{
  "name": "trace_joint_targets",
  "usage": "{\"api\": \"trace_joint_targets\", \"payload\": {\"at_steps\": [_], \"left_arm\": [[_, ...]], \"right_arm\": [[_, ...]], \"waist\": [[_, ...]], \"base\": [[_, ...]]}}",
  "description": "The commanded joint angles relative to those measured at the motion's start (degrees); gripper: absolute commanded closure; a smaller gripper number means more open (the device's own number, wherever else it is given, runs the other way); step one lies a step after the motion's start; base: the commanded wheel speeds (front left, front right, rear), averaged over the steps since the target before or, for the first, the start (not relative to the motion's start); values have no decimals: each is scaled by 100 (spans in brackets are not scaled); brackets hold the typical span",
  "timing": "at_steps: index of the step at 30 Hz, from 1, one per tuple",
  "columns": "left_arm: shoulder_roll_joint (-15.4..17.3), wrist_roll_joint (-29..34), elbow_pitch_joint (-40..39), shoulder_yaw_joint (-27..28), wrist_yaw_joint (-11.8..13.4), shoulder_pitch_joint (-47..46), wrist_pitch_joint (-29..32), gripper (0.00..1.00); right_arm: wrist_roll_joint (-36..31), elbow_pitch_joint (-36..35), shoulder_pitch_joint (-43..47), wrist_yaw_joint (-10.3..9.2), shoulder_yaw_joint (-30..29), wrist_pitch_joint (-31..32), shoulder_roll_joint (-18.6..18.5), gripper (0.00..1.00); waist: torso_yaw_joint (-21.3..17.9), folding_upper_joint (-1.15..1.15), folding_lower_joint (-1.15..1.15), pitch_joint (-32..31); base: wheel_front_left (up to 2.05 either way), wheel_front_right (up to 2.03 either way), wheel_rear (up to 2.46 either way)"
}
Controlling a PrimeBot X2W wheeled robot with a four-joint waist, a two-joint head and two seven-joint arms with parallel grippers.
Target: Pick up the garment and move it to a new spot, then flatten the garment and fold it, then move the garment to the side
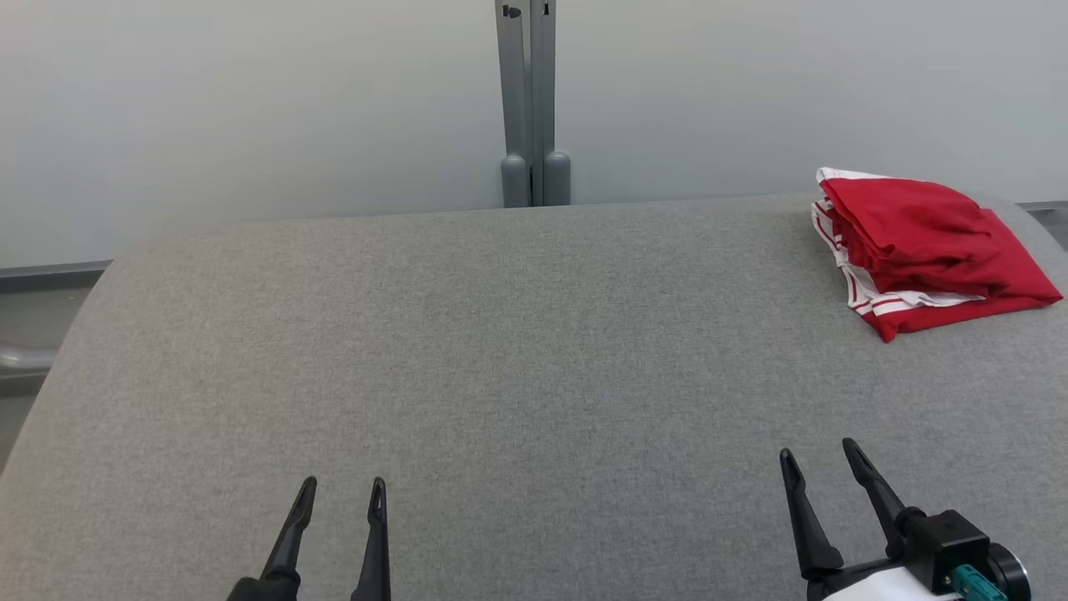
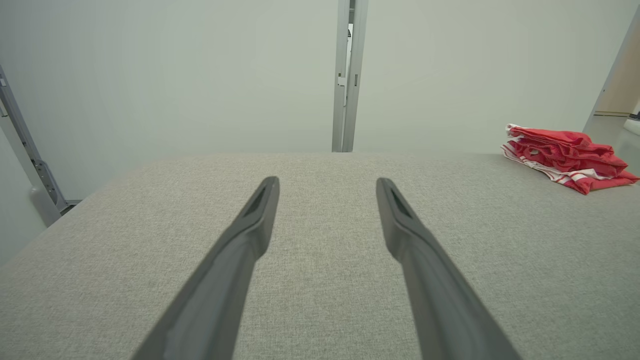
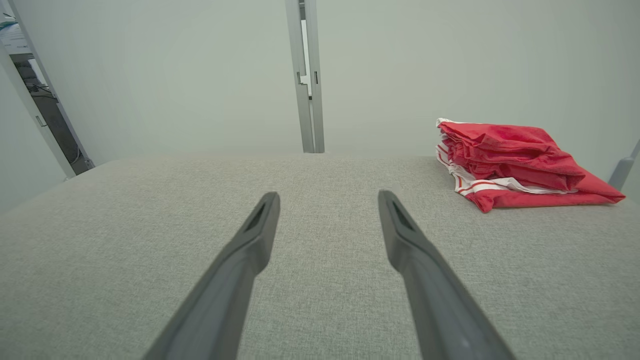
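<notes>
The garment (image 1: 922,242) is red with white stripes along its edges and lies folded in a stack at the far right of the grey table (image 1: 501,351). It also shows at the right in the left wrist view as a garment (image 2: 567,157) and, larger, in the right wrist view as a garment (image 3: 510,162). My left gripper (image 1: 344,486) hovers open at the near left, empty. My right gripper (image 1: 819,451) is open at the near right, well short of the garment, nothing between its fingers. Its fingers (image 3: 260,235) point at bare cloth.
A grey upright post (image 1: 530,100) stands behind the table's far edge against a pale wall. The table's rounded left edge (image 1: 75,317) drops toward the floor, with a metal frame (image 2: 30,150) beyond it.
</notes>
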Motion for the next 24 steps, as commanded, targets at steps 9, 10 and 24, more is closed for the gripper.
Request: {"api": "trace_joint_targets", "payload": {"at_steps": [9,10,24], "left_arm": [[18,29,63,-62,26,103,-16,0],[18,31,69,-63,24,102,-16,0],[18,-8,95,-104,81,56,-16,0]], "right_arm": [[39,39,60,-7,36,-21,3,0],[40,32,60,-7,33,-21,-4,0],[39,-47,12,-7,43,-21,-29,0]], "waist": [[-45,0,1,-16],[-42,0,1,-14],[-15,0,1,6]], "base": [[0,0,0],[0,0,0],[0,0,0]]}}
